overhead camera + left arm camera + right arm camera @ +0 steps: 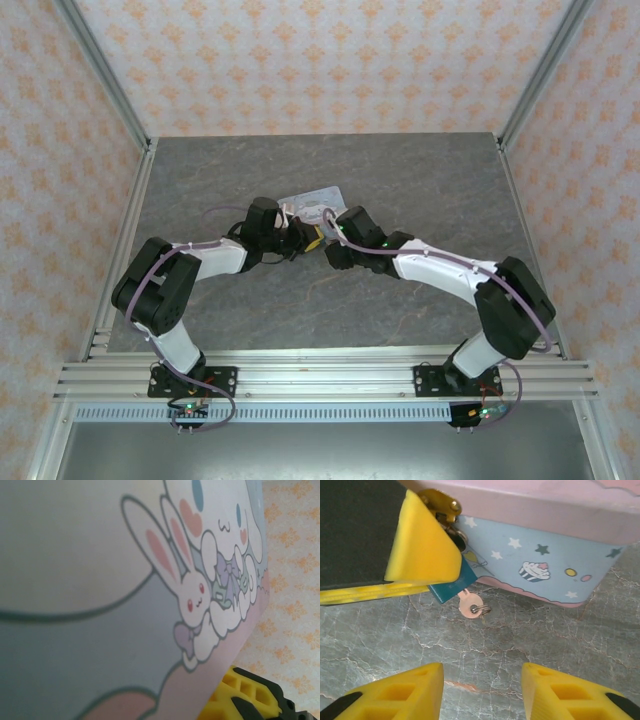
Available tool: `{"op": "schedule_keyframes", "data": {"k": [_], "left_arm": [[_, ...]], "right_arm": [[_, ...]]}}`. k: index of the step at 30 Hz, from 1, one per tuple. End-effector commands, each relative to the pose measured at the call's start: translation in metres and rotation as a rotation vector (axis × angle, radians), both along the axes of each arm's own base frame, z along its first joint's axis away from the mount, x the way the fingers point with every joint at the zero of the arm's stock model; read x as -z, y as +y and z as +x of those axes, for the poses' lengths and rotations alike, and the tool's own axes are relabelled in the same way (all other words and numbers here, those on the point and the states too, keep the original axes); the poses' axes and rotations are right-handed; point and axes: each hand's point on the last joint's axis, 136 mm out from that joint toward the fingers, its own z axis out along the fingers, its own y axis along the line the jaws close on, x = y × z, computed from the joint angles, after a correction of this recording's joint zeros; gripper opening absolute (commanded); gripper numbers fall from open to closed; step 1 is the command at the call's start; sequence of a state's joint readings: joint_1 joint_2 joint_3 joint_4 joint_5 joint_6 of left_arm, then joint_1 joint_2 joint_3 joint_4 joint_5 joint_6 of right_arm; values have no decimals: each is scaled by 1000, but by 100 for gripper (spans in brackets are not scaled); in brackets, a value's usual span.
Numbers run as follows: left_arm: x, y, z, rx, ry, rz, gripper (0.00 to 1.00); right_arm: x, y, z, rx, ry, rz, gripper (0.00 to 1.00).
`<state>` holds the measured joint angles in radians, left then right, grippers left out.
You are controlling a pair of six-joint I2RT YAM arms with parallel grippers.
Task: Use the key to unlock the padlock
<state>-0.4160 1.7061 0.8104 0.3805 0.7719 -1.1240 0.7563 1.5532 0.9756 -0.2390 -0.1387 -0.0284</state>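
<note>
The teal padlock (451, 589) hangs from the brass hasp (440, 502) of the pale blue cartoon tin (535, 555). My left gripper (442, 582) is shut on the padlock, and only the lock's lower corner shows past its yellow fingers (422, 545). The small pale key (471, 603) sticks out of the padlock's underside, a wire ring through its head. My right gripper (482, 695) is open a short way below the key, with bare table between its fingertips. From above, both grippers (303, 235) (326, 246) meet at the tin's (316, 198) near edge.
The tin's printed lid (125, 605) sits right against the left wrist camera. A yellow finger (250, 692) shows past the lid's lower right edge. The grey marbled table (420, 180) is framed by aluminium posts (105, 75) and patterned walls.
</note>
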Motion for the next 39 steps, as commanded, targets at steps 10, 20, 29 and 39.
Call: {"op": "schedule_keyframes", "data": {"k": [10, 20, 29, 39], "left_arm": [[-17, -6, 1, 43, 2, -48, 0], [-16, -7, 1, 49, 9, -52, 0], [-13, -8, 1, 50, 16, -51, 0], [-9, -7, -2, 53, 22, -43, 0]], "right_arm": [[3, 13, 21, -27, -68, -59, 39], [3, 19, 33, -13, -93, -64, 35], [1, 21, 37, -9, -106, -58, 26], [-2, 29, 32, -33, -75, -12, 6]]}}
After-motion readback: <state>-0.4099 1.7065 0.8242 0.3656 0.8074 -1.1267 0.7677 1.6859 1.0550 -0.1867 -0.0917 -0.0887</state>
